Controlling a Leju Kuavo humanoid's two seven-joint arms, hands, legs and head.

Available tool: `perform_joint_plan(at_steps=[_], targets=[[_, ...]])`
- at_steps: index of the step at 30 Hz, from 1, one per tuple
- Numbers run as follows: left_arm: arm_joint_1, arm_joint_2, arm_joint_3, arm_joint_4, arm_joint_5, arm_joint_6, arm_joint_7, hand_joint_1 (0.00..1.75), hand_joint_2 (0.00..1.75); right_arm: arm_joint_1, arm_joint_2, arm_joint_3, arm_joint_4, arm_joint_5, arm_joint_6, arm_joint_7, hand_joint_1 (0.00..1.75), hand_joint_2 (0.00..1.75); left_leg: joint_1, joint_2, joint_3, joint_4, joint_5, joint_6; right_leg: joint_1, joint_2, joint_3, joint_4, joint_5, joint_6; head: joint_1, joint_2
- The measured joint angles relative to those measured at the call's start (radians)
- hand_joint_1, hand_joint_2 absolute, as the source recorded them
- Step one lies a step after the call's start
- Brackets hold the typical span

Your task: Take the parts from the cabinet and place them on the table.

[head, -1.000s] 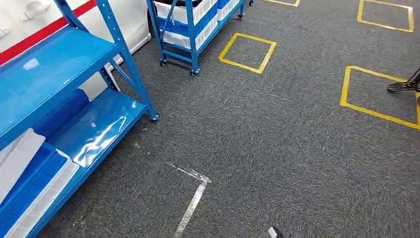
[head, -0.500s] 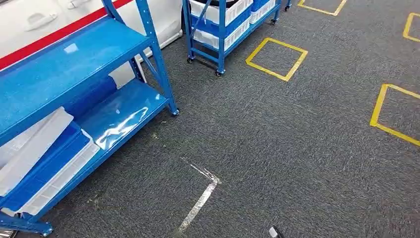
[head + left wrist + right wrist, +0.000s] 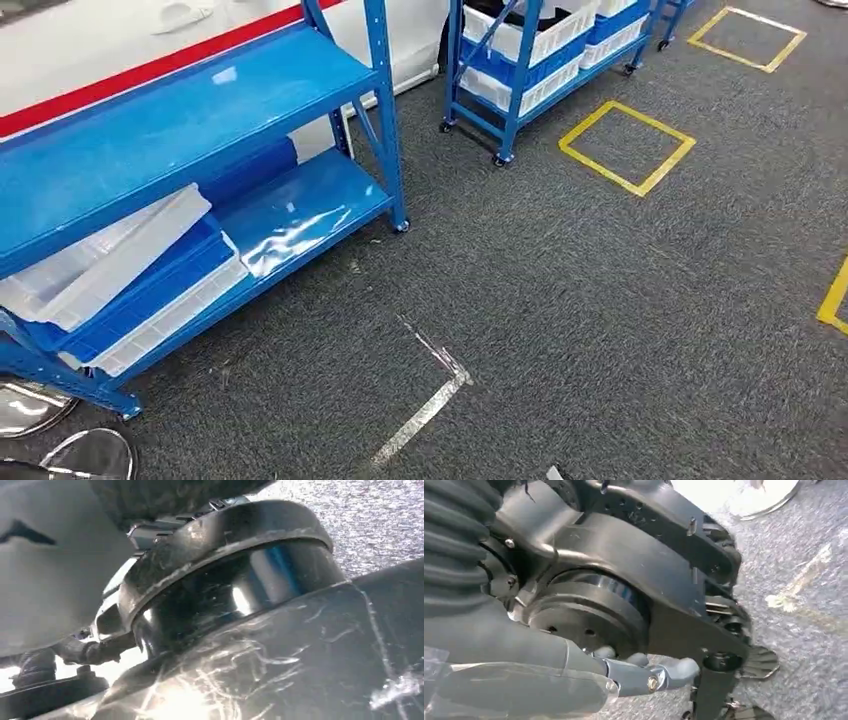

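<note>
A blue metal rack [image 3: 190, 120] stands at the left of the head view, its top shelf bare and glossy. On its lower shelf lie tilted white and blue trays [image 3: 130, 280] beside a sheet of clear plastic [image 3: 295, 225]. I can make out no loose parts on it. In the right wrist view my right hand [image 3: 644, 677] hangs beside dark body parts over the carpet, with pale fingers [image 3: 674, 670] stretched out and something clear and glossy [image 3: 514, 690] along them. The left wrist view shows a pale grey bulk of my left hand [image 3: 45, 580]; how its fingers lie is hidden.
A blue wheeled cart [image 3: 540, 60] with white and blue bins stands at the back. Yellow tape squares [image 3: 625, 145] and a silver tape corner [image 3: 430, 385] mark the grey carpet. Shiny chrome shapes [image 3: 60, 440] sit at the bottom left, by the rack's foot [image 3: 125, 408].
The whole picture has shifted right: my view has turned left. The rack now shows more of its length and its front leg, and the right-hand yellow squares have slid mostly out of view.
</note>
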Motion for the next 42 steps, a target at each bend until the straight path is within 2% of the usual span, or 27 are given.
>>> perform_joint_plan(at_steps=[1, 3, 4, 6, 8, 9, 11, 12, 13, 14, 16, 18, 19, 20, 22, 24, 25, 26, 29, 30, 31, 33, 35, 37, 39, 40, 42], targets=[[0.0, 0.0, 0.0, 0.0, 0.0, 0.003, 0.0, 0.0, 0.0, 0.002, 0.003, 0.0, 0.0, -0.001, 0.0, 0.0, 0.0, 0.0, 0.0, 0.0, -0.002, -0.005, 0.001, -0.003, -0.001, -0.002, -0.007, 0.004, 0.003, -0.008, -0.015, 0.0], [0.002, 0.003, 0.0, 0.0, 0.0, 0.011, 0.001, 0.0, 0.0, 0.006, 0.003, 0.0, 0.0, -0.003, 0.001, 0.0, 0.0, 0.0, -0.003, -0.003, -0.014, -0.002, -0.004, -0.011, -0.002, -0.005, -0.019, 0.022, 0.0, -0.013, -0.017, 0.0], [0.002, 0.003, 0.0, 0.0, -0.001, 0.016, 0.002, 0.0, 0.0, 0.006, 0.003, 0.0, 0.0, -0.003, 0.001, -0.002, 0.0, 0.0, 0.0, 0.01, -0.02, 0.02, -0.022, -0.017, 0.0, -0.009, -0.02, 0.021, -0.001, -0.018, -0.018, 0.0], [-0.001, 0.001, 0.0, 0.0, -0.004, 0.026, 0.002, 0.0, 0.0, 0.006, 0.003, 0.0, 0.0, -0.005, 0.001, -0.005, 0.0, 0.0, 0.007, 0.055, -0.075, 0.144, -0.096, -0.03, 0.002, -0.016, -0.019, 0.02, -0.002, -0.027, -0.03, 0.0], [-0.001, -0.002, 0.0, 0.0, -0.006, 0.033, 0.003, 0.0, 0.0, 0.009, 0.003, 0.0, 0.0, -0.007, 0.001, -0.011, 0.0, 0.0, 0.007, 0.065, -0.147, 0.294, -0.158, -0.031, 0.009, -0.03, -0.019, 0.018, -0.002, -0.027, -0.03, 0.0], [-0.001, -0.002, 0.0, 0.0, -0.008, 0.036, 0.003, 0.0, 0.0, 0.01, 0.003, 0.0, 0.0, -0.008, 0.001, -0.011, 0.0, 0.0, 0.007, 0.066, -0.162, 0.325, -0.161, -0.025, 0.015, -0.034, -0.019, 0.018, -0.003, -0.029, -0.03, 0.0], [-0.001, -0.002, 0.0, 0.0, -0.01, 0.039, 0.003, 0.0, 0.0, 0.009, 0.003, 0.0, 0.0, -0.01, 0.001, -0.012, 0.0, 0.0, -0.002, 0.065, -0.125, 0.248, -0.098, -0.002, 0.026, -0.038, -0.01, 0.017, -0.007, -0.032, -0.029, 0.0], [-0.001, -0.002, 0.0, 0.0, -0.01, 0.039, 0.003, 0.0, 0.0, 0.009, 0.003, 0.0, 0.0, -0.01, 0.001, -0.012, 0.0, 0.0, -0.004, 0.065, -0.115, 0.23, -0.086, 0.002, 0.027, -0.039, -0.008, 0.017, -0.008, -0.033, -0.03, 0.0], [0.0, -0.003, 0.0, 0.0, -0.01, 0.04, 0.005, 0.0, 0.0, 0.006, 0.003, 0.0, 0.0, -0.01, 0.001, -0.013, 0.0, 0.0, -0.022, 0.064, -0.033, 0.075, -0.004, 0.027, 0.035, -0.04, 0.011, 0.008, -0.013, -0.037, -0.03, 0.0], [0.0, -0.002, 0.0, 0.0, -0.01, 0.04, 0.005, 0.0, 0.0, 0.007, 0.005, 0.0, 0.0, -0.01, 0.002, -0.013, 0.0, 0.0, -0.028, 0.065, 0.001, 0.021, -0.01, 0.047, 0.035, -0.041, 0.025, -0.008, -0.014, -0.04, -0.026, 0.0], [-0.001, -0.003, 0.0, 0.0, -0.01, 0.043, 0.006, 0.0, 0.0, 0.003, 0.009, 0.0, 0.0, -0.011, 0.003, -0.015, 0.0, 0.0, -0.044, 0.067, 0.015, 0.001, 0.008, 0.069, 0.029, -0.043, 0.03, -0.03, -0.005, -0.037, -0.018, 0.0], [0.0, -0.003, 0.001, 0.0, -0.01, 0.042, 0.006, 0.0, 0.0, 0.003, 0.013, 0.0, 0.0, -0.013, 0.005, -0.015, 0.0, 0.0, -0.051, 0.066, 0.019, -0.02, 0.007, 0.07, 0.019, -0.048, 0.03, -0.038, 0.0, -0.034, -0.033, 0.0], [-0.001, -0.004, 0.001, 0.0, -0.01, 0.042, 0.006, 0.0, 0.0, 0.001, 0.015, 0.0, 0.0, -0.013, 0.005, -0.019, 0.0, 0.0, -0.045, 0.066, 0.04, -0.055, 0.009, 0.076, 0.027, -0.051, 0.042, -0.05, 0.001, -0.03, -0.035, 0.0], [0.0, -0.005, 0.0, 0.0, -0.01, 0.042, 0.004, 0.0, 0.0, 0.002, 0.014, 0.0, 0.0, -0.014, 0.004, -0.02, 0.0, 0.0, -0.029, 0.072, 0.069, -0.094, 0.015, 0.058, 0.027, -0.051, 0.044, -0.04, -0.012, -0.033, -0.032, 0.0], [-0.002, -0.007, 0.001, 0.0, -0.01, 0.042, 0.002, 0.0, 0.0, -0.001, 0.014, 0.0, 0.0, -0.014, 0.005, -0.021, 0.0, 0.0, -0.02, 0.067, 0.083, -0.11, 0.02, 0.058, 0.032, -0.033, -0.01, 0.054, -0.054, -0.023, -0.023, 0.0], [-0.001, -0.008, 0.001, -0.001, -0.009, 0.042, 0.001, 0.0, 0.0, -0.001, 0.011, 0.0, 0.0, -0.014, 0.005, -0.023, 0.0, 0.0, -0.019, 0.066, 0.081, -0.101, 0.012, 0.055, 0.029, -0.03, -0.099, 0.207, -0.108, -0.013, -0.02, 0.0], [0.0, -0.008, 0.001, -0.001, -0.009, 0.042, 0.0, 0.0, 0.0, 0.0, 0.01, 0.0, 0.0, -0.014, 0.004, -0.026, 0.0, 0.0, -0.018, 0.065, 0.08, -0.097, 0.006, 0.052, 0.027, -0.03, -0.141, 0.265, -0.114, -0.006, -0.02, 0.0], [0.001, -0.008, 0.0, -0.001, -0.008, 0.042, -0.002, 0.0, 0.0, -0.001, 0.009, 0.0, 0.0, -0.014, 0.005, -0.026, 0.0, 0.0, -0.017, 0.064, 0.08, -0.089, 0.001, 0.048, 0.025, -0.03, -0.145, 0.256, -0.084, -0.001, -0.02, 0.0], [0.001, -0.008, 0.001, -0.001, -0.006, 0.042, -0.005, 0.0, 0.0, 0.004, 0.006, 0.0, 0.001, -0.014, 0.004, -0.026, 0.0, 0.0, -0.01, 0.057, 0.076, -0.048, -0.027, 0.031, 0.014, -0.029, -0.052, 0.039, 0.051, 0.012, -0.019, 0.0], [0.001, -0.008, 0.001, -0.001, -0.006, 0.042, -0.005, 0.0, 0.0, 0.004, 0.006, 0.0, 0.001, -0.014, 0.004, -0.026, 0.0, 0.0, -0.015, 0.056, 0.063, -0.03, -0.039, 0.023, 0.012, -0.025, -0.038, 0.006, 0.039, 0.011, -0.019, 0.0], [-0.001, -0.008, 0.001, -0.001, -0.006, 0.042, -0.006, 0.0, 0.0, 0.003, 0.006, 0.0, 0.001, -0.014, 0.006, -0.026, 0.0, 0.0, -0.017, 0.051, 0.049, -0.011, -0.052, 0.02, 0.015, -0.02, -0.037, 0.006, 0.034, -0.016, -0.021, 0.0], [0.0, -0.008, 0.001, -0.001, -0.003, 0.043, -0.007, 0.0, 0.0, 0.006, 0.007, 0.0, 0.002, -0.014, 0.006, -0.027, 0.0, 0.0, -0.017, 0.052, 0.047, -0.01, -0.054, 0.015, 0.02, -0.022, -0.04, 0.01, 0.029, -0.03, -0.02, 0.0], [0.0, -0.007, 0.001, 0.0, -0.003, 0.045, -0.007, 0.0, 0.0, 0.005, 0.009, 0.0, 0.001, -0.014, 0.006, -0.029, 0.0, 0.0, -0.016, 0.054, 0.047, 0.003, -0.062, 0.006, 0.011, -0.026, -0.037, 0.004, 0.034, -0.039, -0.018, 0.0], [-0.001, -0.008, 0.001, 0.0, -0.002, 0.045, -0.007, 0.0, 0.0, 0.004, 0.005, 0.0, 0.002, -0.014, 0.007, -0.03, 0.0, 0.0, -0.008, 0.059, 0.011, 0.081, -0.115, -0.016, 0.008, -0.028, -0.036, 0.002, 0.032, -0.047, -0.031, 0.0], [-0.001, -0.008, 0.001, -0.001, -0.002, 0.045, -0.008, 0.0, 0.0, 0.005, 0.005, 0.0, 0.002, -0.014, 0.007, -0.03, 0.0, 0.0, 0.005, 0.062, -0.073, 0.244, -0.188, -0.03, 0.008, -0.033, -0.036, 0.003, 0.029, -0.048, -0.031, 0.0], [-0.001, -0.008, 0.001, 0.0, -0.002, 0.046, -0.008, 0.0, 0.0, 0.006, 0.005, 0.0, 0.002, -0.014, 0.007, -0.03, 0.0, 0.0, 0.011, 0.064, -0.105, 0.299, -0.197, -0.034, 0.007, -0.035, -0.036, 0.003, 0.027, -0.048, -0.031, 0.0], [-0.001, -0.008, 0.001, 0.0, -0.002, 0.046, -0.008, 0.0, 0.0, 0.006, 0.005, 0.0, 0.002, -0.014, 0.007, -0.03, 0.0, 0.0, 0.018, 0.065, -0.099, 0.268, -0.147, -0.038, 0.005, -0.035, -0.031, 0.003, 0.023, -0.045, -0.031, 0.0]])
